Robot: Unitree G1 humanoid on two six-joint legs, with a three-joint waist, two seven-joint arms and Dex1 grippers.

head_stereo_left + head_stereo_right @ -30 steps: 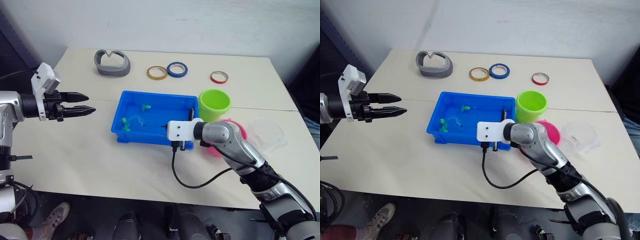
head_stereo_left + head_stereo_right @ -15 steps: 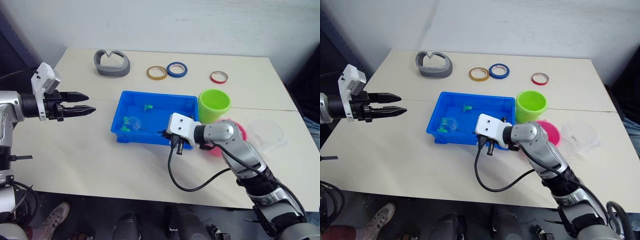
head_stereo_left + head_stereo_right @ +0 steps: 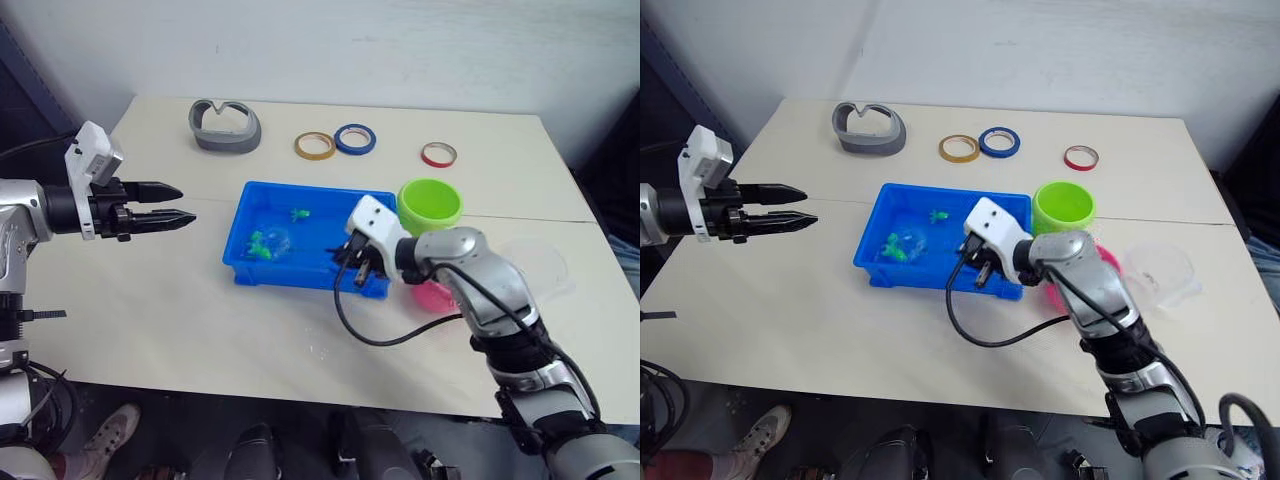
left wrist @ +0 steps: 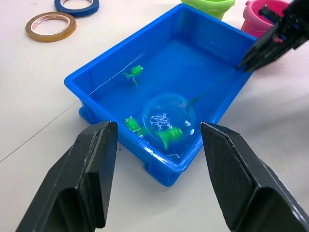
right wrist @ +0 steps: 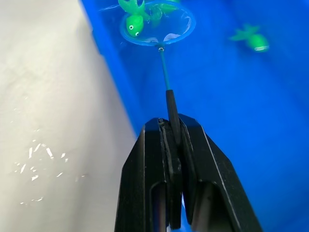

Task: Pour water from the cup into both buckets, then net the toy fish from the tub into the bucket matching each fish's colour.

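The blue tub point(image 3: 283, 276) sits mid-table with water in it. My right gripper point(image 3: 352, 262) hangs over its near right corner, shut on the net's thin stick point(image 5: 166, 82). The net point(image 4: 169, 116) lies low in the tub's left part. Two green toy fish point(image 5: 134, 21) overlap its hoop; whether they are in the mesh I cannot tell. A third green fish point(image 3: 296, 213) floats farther back. To the tub's right stand the lime green bucket point(image 3: 430, 205) and the pink bucket point(image 3: 437, 293), the pink one partly behind my arm. The clear cup point(image 3: 545, 265) stands at the far right. My left gripper point(image 3: 187, 203) hovers open, left of the tub.
A grey curved holder point(image 3: 225, 125) and three tape rings, yellow point(image 3: 314, 146), blue point(image 3: 354, 138) and red point(image 3: 437, 154), lie along the back. A black cable point(image 3: 370, 338) loops from my right wrist over the table. Water drops point(image 3: 318, 350) spot the front.
My right wrist has turned in place over the tub's near right corner. The net hoop has shifted slightly among the green fish. The left arm has barely moved.
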